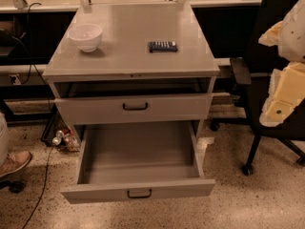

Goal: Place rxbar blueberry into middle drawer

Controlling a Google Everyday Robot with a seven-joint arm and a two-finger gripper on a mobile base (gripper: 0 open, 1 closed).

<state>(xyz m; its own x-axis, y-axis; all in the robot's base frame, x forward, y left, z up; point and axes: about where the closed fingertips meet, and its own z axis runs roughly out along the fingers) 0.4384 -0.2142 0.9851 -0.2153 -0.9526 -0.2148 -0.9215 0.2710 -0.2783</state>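
At upper centre, the flat dark-blue rxbar blueberry [163, 46] lay crosswise, well left of the cream gripper [284, 97] at right edge, whose state could not be told.

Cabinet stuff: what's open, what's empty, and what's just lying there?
Middle drawer: pulled wide open, empty.
Upper drawer: open a crack.
Bowl: upright on top, looks empty.
Rxbar: lying flat on top, unheld.
End effector: at the right edge, clear of the cabinet.

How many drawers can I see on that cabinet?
2: the upper drawer, nearly shut, and the middle drawer below it, pulled out. More may hide beneath. The gripper hangs at the right edge.
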